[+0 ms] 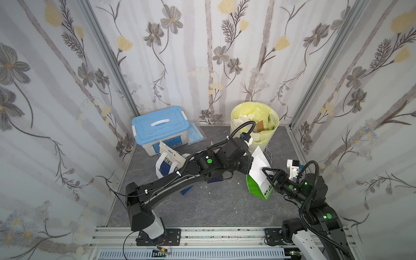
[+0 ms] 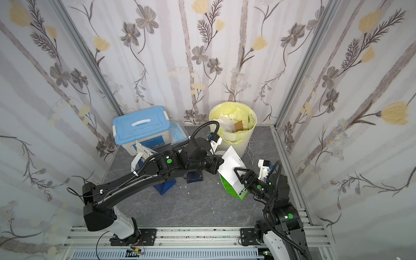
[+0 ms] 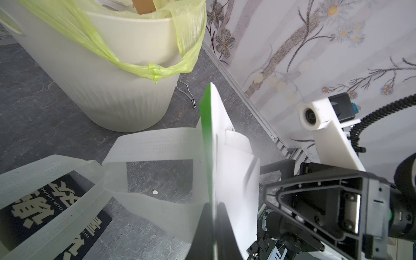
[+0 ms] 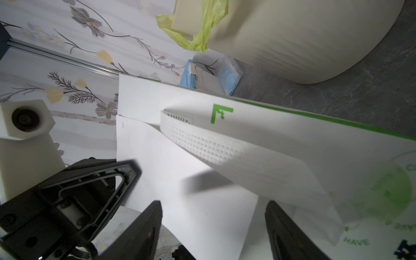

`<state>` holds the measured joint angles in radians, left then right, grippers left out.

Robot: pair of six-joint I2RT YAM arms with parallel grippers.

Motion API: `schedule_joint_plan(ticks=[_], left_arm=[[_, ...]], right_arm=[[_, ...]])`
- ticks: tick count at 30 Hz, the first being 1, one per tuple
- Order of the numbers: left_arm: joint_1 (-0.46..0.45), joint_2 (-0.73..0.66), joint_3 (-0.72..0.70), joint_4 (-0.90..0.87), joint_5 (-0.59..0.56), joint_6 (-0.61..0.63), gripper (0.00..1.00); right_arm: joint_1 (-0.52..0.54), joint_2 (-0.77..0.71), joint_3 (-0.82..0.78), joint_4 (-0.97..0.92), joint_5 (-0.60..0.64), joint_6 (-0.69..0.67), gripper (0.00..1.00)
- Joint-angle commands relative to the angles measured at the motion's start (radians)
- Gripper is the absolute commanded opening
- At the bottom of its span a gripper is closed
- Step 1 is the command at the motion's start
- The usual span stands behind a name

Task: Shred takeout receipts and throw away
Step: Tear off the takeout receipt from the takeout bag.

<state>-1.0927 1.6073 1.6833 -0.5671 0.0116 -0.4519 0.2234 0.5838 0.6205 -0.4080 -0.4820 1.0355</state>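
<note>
— Left fingers [image 3: 202, 229]: clenched on the top edge of the green bag [image 1: 255, 186], whose printed outer face is white. Right fingers [image 4: 146, 225]: spread wide, gripping nothing.

— And the receipt [image 4: 180, 180]?

— Plain white sheet, no print that I can see. It lies against the green bag's printed outer face beside the embossed white handle [image 4: 225, 144] and passes through the gap between the right fingers. I cannot tell whether the left pinch catches it along with the bag wall.

— Any lettering?

— On the green bag I read "HAVE" in green, next to a round green emblem [image 4: 391, 193] too blurred to make out, and an angular green corner mark [image 4: 219, 112] by the handle. The navy bag [image 3: 45, 202], lying on the counter [image 1: 213, 207], carries large cream Chinese characters and a Latin line of which I read only "LIKING". The label on the blue-lidded box [image 1: 157, 126] is too small for me.

— Clearance?

— The bin [image 2: 246, 144], with its yellow-green liner [image 3: 139, 67], stands at the back, just beyond the green bag. The box fills the back left corner. The green bag sits near the right-hand wall [image 1: 360, 112]. The front half of the counter shows bare grey slab.
</note>
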Motion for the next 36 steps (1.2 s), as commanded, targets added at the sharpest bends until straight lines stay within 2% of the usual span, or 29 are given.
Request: schedule_joint_plan(ticks=[1,6,14,28,36], left_arm=[[0.001,-0.010,-0.004,0.060,-0.014,-0.022,0.00],[0.001,0.001,0.009,0.016,-0.055,-0.024,0.00],[-0.004,0.054,0.084,-0.098,-0.081,0.003,0.00],[-0.008,0.080,0.115,-0.138,-0.094,0.032,0.00],[-0.009,0.109,0.155,-0.171,-0.090,0.044,0.00]], right_arm=[[0.001,0.004,-0.004,0.044,-0.028,0.019,0.72],[0.001,0.001,0.010,0.053,-0.053,0.023,0.59],[0.001,0.005,0.023,0.028,-0.052,0.011,0.56],[0.001,0.037,0.037,-0.020,-0.023,-0.035,0.57],[0.001,0.048,0.040,-0.025,-0.011,-0.052,0.55]])
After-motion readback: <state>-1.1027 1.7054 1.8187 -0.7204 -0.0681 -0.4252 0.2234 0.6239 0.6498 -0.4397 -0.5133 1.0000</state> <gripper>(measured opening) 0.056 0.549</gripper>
